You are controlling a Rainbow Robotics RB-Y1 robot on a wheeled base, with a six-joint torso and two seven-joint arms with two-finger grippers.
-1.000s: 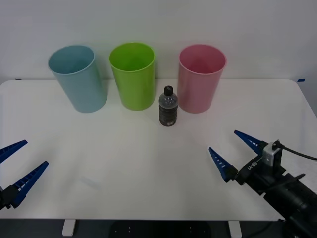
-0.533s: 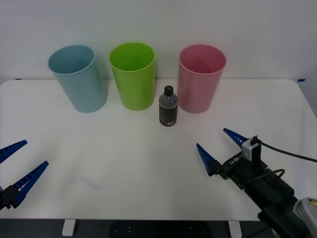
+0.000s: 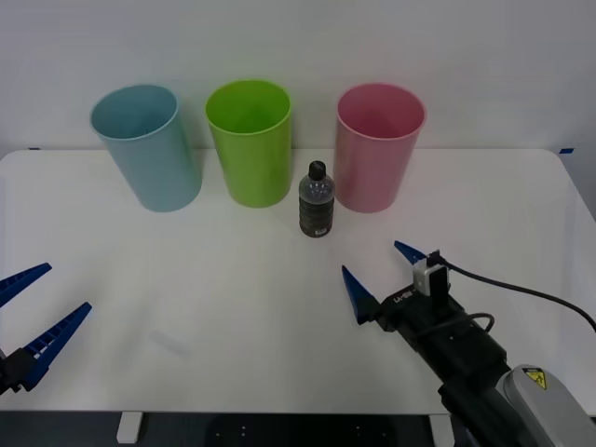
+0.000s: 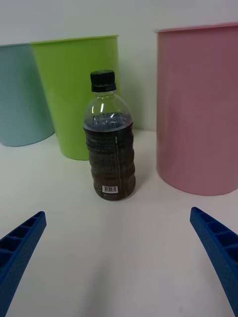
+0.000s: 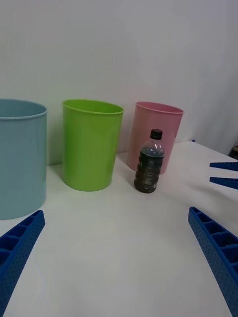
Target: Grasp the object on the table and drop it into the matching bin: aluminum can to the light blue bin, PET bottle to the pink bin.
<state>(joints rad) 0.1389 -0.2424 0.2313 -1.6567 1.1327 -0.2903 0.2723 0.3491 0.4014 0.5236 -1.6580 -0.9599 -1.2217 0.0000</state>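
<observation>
Approaching PET bottle (upright, by pink bin): right gripper fingers wide, empty; next, straddle and squeeze.

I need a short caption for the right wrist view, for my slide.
Open right pincer faces upright bottle between green bin and pink bin.

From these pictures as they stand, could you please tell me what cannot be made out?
- Small clear plastic bottle: label text too small to read in the right wrist view; its far side is turned away.
- Tall pink plastic bin: bottom inside hidden by its own wall.
- Tall pale blue plastic bin: the bottom inside is hidden by its own wall in the front view.
</observation>
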